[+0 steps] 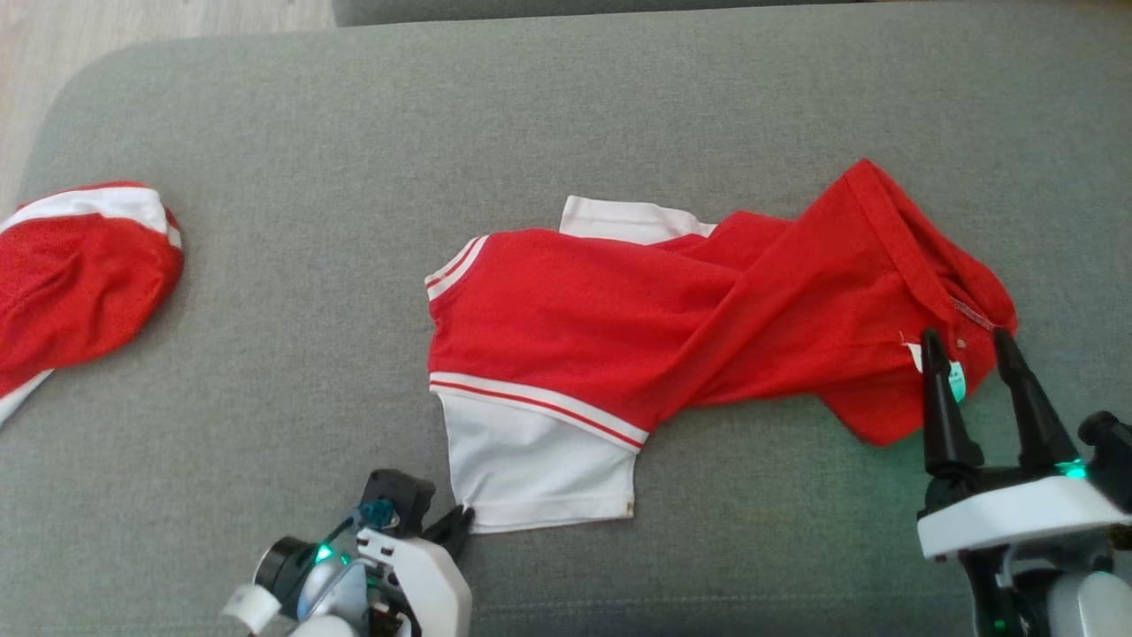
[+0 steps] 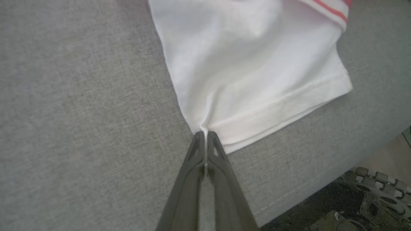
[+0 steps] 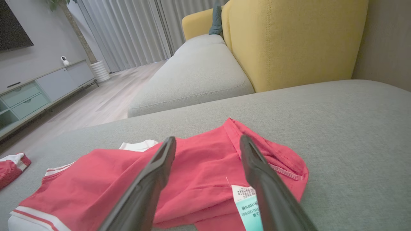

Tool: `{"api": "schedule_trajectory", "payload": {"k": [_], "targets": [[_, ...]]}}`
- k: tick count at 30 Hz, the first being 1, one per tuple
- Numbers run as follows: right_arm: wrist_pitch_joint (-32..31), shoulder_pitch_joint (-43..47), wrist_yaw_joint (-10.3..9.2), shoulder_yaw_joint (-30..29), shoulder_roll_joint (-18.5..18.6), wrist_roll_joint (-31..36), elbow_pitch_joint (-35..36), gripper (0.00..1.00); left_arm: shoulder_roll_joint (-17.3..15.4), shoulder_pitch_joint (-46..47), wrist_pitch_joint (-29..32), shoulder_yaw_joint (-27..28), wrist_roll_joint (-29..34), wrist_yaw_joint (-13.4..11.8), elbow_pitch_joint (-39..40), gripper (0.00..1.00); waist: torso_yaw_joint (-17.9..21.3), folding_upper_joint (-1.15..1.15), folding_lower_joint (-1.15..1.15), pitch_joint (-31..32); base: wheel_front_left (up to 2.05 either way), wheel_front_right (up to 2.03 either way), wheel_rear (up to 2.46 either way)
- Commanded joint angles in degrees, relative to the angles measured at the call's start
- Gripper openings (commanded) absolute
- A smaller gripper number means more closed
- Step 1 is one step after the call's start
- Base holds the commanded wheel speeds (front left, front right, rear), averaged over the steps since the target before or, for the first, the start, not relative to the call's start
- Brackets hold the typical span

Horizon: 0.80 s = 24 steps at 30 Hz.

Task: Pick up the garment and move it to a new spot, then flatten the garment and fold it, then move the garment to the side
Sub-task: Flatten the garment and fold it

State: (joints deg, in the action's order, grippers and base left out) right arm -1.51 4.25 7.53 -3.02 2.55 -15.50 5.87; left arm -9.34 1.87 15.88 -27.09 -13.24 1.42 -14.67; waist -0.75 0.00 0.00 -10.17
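Garment (image 1: 672, 310) lies twisted on the cushion (image 1: 265, 133), near its front edge. Left gripper (image 2: 205, 136) is pinched on the white hem corner (image 2: 213, 126); right gripper (image 1: 966, 341) hangs spread over the red end by the label (image 3: 247, 202). Right should clamp cloth firmly there before both lift together.

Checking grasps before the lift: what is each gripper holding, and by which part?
The left gripper pinches the garment at a corner of its white hem; the right gripper is open, holding nothing.
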Motion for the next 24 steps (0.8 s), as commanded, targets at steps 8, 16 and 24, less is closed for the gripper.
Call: {"api": "schedule_trajectory", "payload": {"k": [8, 16, 24], "targets": [[-9.33, -0.79, -0.04, -3.25, 0.32, 3.80, -0.86, 1.00, -1.05, 1.52, -2.92, 1.47, -0.02, -1.07, 1.57, 0.00, -0.15, 0.00, 0.00, 0.28, 0.00, 0.00, 0.00], [-15.77, -6.28, -0.04, -5.05, 0.32, 7.03, -4.64, 1.00, -1.02, 2.59, -3.32, 1.09, -0.20, -0.98, 2.61, 0.00, -0.63, 0.00, 0.00, -1.15, 0.00, 0.00, 0.00], [-19.84, -11.61, -0.04, -7.46, 0.47, 9.67, -9.00, 1.00, -0.93, 3.61, -4.31, 0.66, -0.44, -0.81, 2.38, 0.00, -1.62, 0.00, 0.00, -2.29, 0.00, 0.00, 0.00]]}}
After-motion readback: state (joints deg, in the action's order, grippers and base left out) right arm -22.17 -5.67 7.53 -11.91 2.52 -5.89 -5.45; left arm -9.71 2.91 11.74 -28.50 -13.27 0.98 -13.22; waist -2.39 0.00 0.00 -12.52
